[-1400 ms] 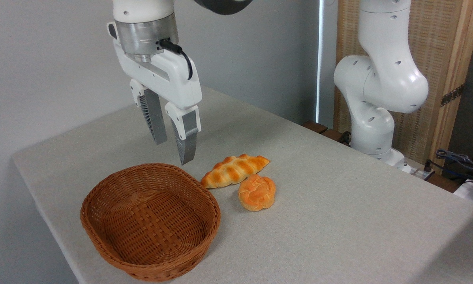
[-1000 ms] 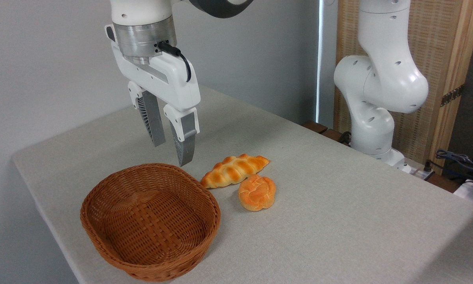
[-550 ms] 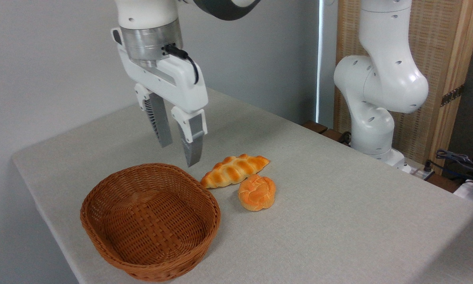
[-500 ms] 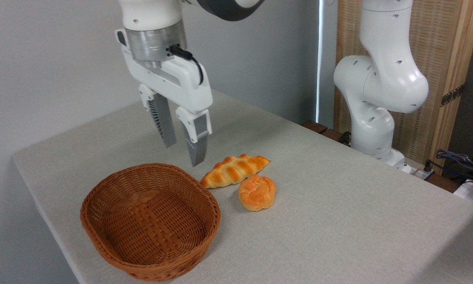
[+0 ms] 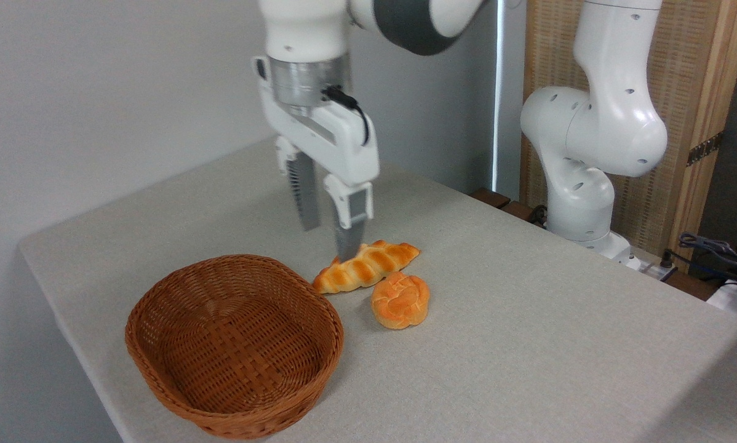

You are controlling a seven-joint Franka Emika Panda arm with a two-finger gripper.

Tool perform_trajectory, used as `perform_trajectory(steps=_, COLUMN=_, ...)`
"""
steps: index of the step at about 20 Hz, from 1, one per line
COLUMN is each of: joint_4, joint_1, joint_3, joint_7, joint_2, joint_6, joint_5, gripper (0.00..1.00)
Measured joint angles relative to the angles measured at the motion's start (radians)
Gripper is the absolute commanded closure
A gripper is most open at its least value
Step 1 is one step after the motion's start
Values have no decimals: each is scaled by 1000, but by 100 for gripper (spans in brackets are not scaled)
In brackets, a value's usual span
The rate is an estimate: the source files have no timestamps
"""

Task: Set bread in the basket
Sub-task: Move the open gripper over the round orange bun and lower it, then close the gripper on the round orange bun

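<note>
Nothing is packed yet: the oval brown wicker basket (image 5: 233, 344) by the table's (image 5: 528, 344) near-left edge sits empty, the small round orange knotted bun (image 5: 400, 300) mid-table beside it, untouched; the spread, empty gripper (image 5: 328, 240) hovers above the long braided golden loaf (image 5: 366, 266).

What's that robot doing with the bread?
The robot arm is reaching toward two pieces of bread on the table. Its end effector is open and empty, hanging just above the long braided loaf. The small round bun sits right beside that loaf, untouched. The wicker basket to the left has nothing in it yet, so no bread has been picked up so far.
</note>
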Motion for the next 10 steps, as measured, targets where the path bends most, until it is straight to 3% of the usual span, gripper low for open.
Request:
perform_trajectory(steps=4, joint_4=-155, joint_1=24, joint_3=13, joint_7=62, joint_2=-88, joint_6=4, joint_5=0, gripper=0)
perform_trajectory(steps=10, joint_4=-269, joint_1=32, joint_3=14, joint_7=64, joint_2=-104, joint_6=72, joint_5=1, gripper=0)
